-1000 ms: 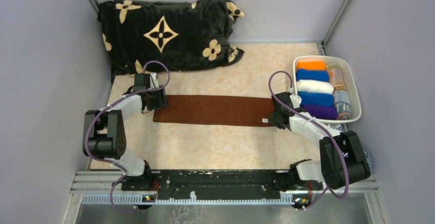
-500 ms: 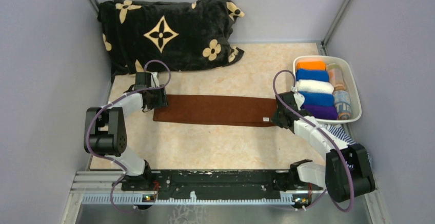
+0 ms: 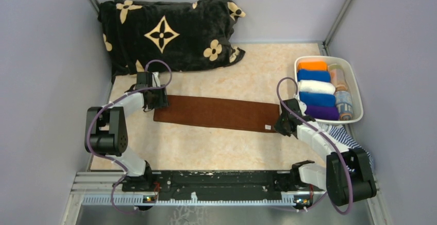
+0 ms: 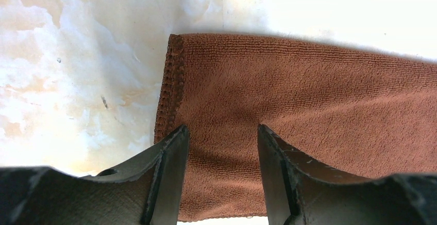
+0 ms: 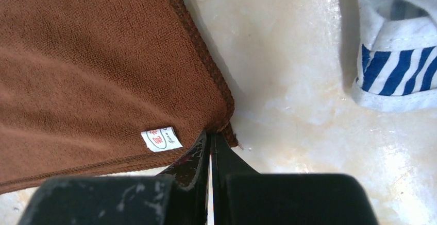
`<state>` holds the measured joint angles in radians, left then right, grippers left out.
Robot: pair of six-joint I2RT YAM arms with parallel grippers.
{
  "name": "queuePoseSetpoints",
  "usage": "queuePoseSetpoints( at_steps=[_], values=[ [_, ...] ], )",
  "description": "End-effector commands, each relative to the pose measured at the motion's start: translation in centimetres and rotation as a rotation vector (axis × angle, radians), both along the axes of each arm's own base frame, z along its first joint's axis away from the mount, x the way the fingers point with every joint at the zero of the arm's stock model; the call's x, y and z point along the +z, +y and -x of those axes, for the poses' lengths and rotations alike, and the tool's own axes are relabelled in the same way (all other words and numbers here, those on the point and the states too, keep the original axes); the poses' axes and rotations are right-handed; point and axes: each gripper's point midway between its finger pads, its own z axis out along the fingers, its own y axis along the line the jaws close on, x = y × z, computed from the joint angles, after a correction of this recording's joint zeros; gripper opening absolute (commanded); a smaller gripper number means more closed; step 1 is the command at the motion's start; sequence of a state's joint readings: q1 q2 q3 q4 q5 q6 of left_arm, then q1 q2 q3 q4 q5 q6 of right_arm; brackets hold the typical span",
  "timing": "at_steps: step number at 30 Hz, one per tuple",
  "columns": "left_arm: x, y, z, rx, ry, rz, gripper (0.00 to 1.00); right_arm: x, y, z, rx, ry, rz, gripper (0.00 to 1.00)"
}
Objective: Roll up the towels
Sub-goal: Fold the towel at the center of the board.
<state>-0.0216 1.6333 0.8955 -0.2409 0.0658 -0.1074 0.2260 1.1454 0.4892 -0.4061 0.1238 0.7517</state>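
Towel and arms first: the brown towel (image 3: 216, 113) lies flat as a long strip on the counter (image 3: 206, 148), running left to right between our two arms and slightly slanted, so that its right end sits nearer the arm bases.

We see the left jaws over the towel's left end; they stand apart, one finger just inside the stitched hem and the other further in over the cloth; whether their tips press the towel we cannot tell.

The right jaws are pressed together at the towel's near right corner, with that corner pinched at their tips; a small white label (image 5: 161, 139) sits on the towel just beside them.

To the right of these jaws lies the navy-and-white striped cloth (image 5: 397, 75), apart from the towel.

At the counter's right edge stands a white basket (image 3: 355, 75); in it we count a column of rolls, from far to near:
- the orange roll (image 3: 312, 65);
- the blue roll (image 3: 313, 75);
- the white roll (image 3: 316, 87);
- the second blue roll (image 3: 317, 99);
- the purple roll (image 3: 323, 113).

Along the basket's right wall lie the peach printed roll (image 3: 337, 75) and the pale printed roll (image 3: 343, 101).

At the far left corner the black blanket (image 3: 165, 32) with beige flowers lies heaped against the wall, well apart from the basket.
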Motion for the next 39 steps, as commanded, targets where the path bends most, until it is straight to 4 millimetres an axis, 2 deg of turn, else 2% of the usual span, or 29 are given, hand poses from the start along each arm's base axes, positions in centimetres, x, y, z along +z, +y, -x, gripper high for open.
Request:
queuePoseSetpoints(
  at_steps=[1, 4, 7, 9, 12, 16, 19, 23, 28, 33, 36, 37, 39],
  values=[
    [-0.8, 1.3, 0.8, 0.021, 0.051, -0.054, 0.59, -0.3, 0.1, 0.5, 0.04, 0.018, 0.002, 0.01],
    [0.0, 1.2, 0.6, 0.016, 0.029, -0.052, 0.6, 0.8, 0.1, 0.4, 0.067, 0.006, 0.006, 0.13],
    [1.3, 1.0, 0.5, 0.005, -0.006, -0.04, 0.62, 3.3, 0.2, -0.6, 0.106, -0.047, 0.018, 0.32],
    [2.3, 0.5, 0.6, -0.01, -0.025, -0.025, 0.62, 5.3, 0.4, -1.7, 0.138, -0.097, 0.03, 0.4],
    [4.2, -0.4, 0.8, -0.03, -0.069, -0.018, 0.63, 7.9, 1.0, -4.2, 0.188, -0.18, 0.034, 0.43],
    [6.1, -3.7, 1.2, -0.101, -0.12, 0.009, 0.63, 9.0, 2.5, -7.5, 0.259, -0.236, 0.015, 0.42],
    [5.7, -5.9, 1.6, -0.136, -0.107, 0.041, 0.62, 8.1, 3.1, -9.8, 0.288, -0.233, 0.021, 0.42],
    [3.3, -6.5, 2.0, -0.148, -0.035, 0.062, 0.61, 6.1, 3.4, -12.1, 0.315, -0.216, 0.023, 0.42],
    [0.5, -5.4, 3.0, -0.149, 0.05, 0.012, 0.6, 2.9, 2.7, -13.4, 0.302, -0.164, 0.003, 0.42],
    [-0.8, -3.3, 4.1, -0.09, 0.105, 0.027, 0.59, -0.6, 1.1, -12.9, 0.268, -0.049, 0.003, 0.43],
    [-0.5, -2.5, 4.5, -0.075, 0.102, 0.02, 0.59, -0.3, 0.2, -12.7, 0.254, -0.052, 0.023, 0.44],
    [-0.2, -2.5, 4.5, -0.073, 0.094, 0.019, 0.6, 1.3, 0.5, -12.9, 0.267, -0.094, 0.019, 0.46],
    [0.6, -2.8, 4.5, -0.077, 0.07, 0.031, 0.6, 2.9, 1.2, -12.8, 0.299, -0.128, -0.01, 0.49]
  ],
)
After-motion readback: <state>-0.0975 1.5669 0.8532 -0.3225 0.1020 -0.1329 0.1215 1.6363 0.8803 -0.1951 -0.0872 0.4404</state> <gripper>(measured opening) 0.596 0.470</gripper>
